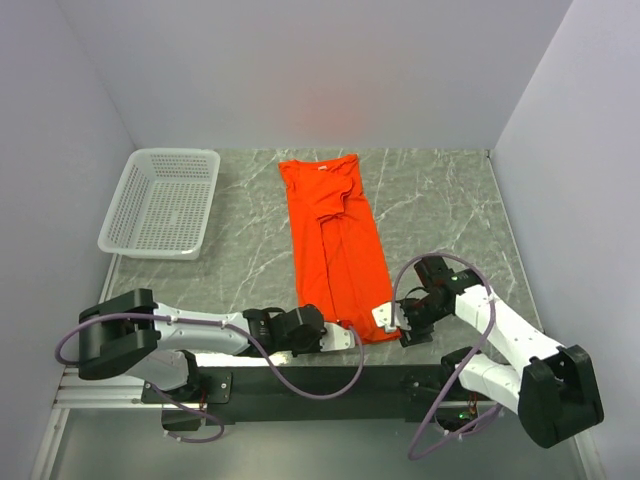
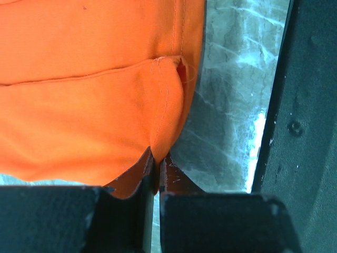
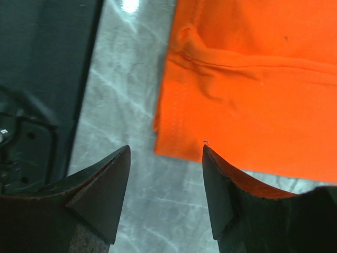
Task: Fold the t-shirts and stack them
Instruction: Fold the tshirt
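Looking down from above, the orange-red t-shirt (image 1: 335,240) lies on the marble-patterned table (image 1: 450,200) as a long narrow strip with its sides turned in, neck at the far end and hem at the near end. It lies apart from the white mesh basket (image 1: 160,203) at the far left. The left gripper (image 1: 345,338) reaches in along the near hem, and the right gripper (image 1: 388,320) sits at the hem's near right corner. In the left wrist view the fingers are pressed almost together with a fold of hem cloth pinched between them, so this gripper has hold of the shirt. In the right wrist view the fingers stand well apart at the hem corner, gripping nothing, and the cloth there lies flat on the table. The lengthwise folds look done. The crosswise fold, hem toward neck, seems yet to come, as does any stacking, and no second shirt shows.
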{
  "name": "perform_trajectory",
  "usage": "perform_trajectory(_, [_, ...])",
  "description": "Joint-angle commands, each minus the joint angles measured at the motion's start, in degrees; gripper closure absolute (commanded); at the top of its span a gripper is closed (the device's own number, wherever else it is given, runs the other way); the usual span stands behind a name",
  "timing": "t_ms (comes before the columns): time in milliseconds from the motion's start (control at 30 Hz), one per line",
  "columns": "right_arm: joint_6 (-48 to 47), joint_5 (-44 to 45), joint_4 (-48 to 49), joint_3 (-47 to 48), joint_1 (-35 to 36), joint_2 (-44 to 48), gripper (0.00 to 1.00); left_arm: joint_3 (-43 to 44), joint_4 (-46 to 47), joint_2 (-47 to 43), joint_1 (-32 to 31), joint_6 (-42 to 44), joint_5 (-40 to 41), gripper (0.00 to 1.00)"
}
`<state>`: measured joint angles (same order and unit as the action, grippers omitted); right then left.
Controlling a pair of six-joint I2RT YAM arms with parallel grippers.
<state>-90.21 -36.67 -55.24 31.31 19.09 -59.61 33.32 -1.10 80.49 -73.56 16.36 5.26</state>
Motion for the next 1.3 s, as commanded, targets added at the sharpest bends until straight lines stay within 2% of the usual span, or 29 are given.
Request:
perform_trajectory(0, [6.36, 3.44, 7.07, -0.81, 2.7, -1.03, 0.37, -0.8, 0.66, -2.53, -0.18, -0.36, -0.86, 0.93])
perform_trajectory(367, [19.88, 8.01, 14.19, -1.34, 13.15, -4.54, 0.4, -0.8, 2.15, -2.35, -0.18, -0.72, -1.04, 0.92])
perform_trajectory(567, [26.48, 9.77, 16.04, -0.2, 15.88, -6.91, 0.42, -0.89, 2.6, -2.44, -0.18, -0.89, -0.86, 0.92])
perform_trajectory(900, [40.19, 18.03, 18.94, 2.26, 22.65, -11.05, 0.49, -1.33, 3.21, -3.5, -0.18, -1.07, -0.34, 0.93])
perform_trajectory(1033, [46.86, 20.75, 21.05, 2.88, 25.03, -13.15, 0.6, -1.59, 3.39, -4.02, -0.18, -0.98, 0.1, 0.93])
perform_trajectory(1133, [49.86, 21.99, 22.9, 2.7, 25.99, -14.12, 0.73, -1.77, 3.39, -4.37, -0.18, -0.98, 0.54, 0.94])
perform_trajectory(1267, [50.05, 20.76, 22.29, 2.53, 26.08, -13.43, 0.86, -2.21, 3.83, -5.51, -0.18, -1.24, 0.63, 0.95])
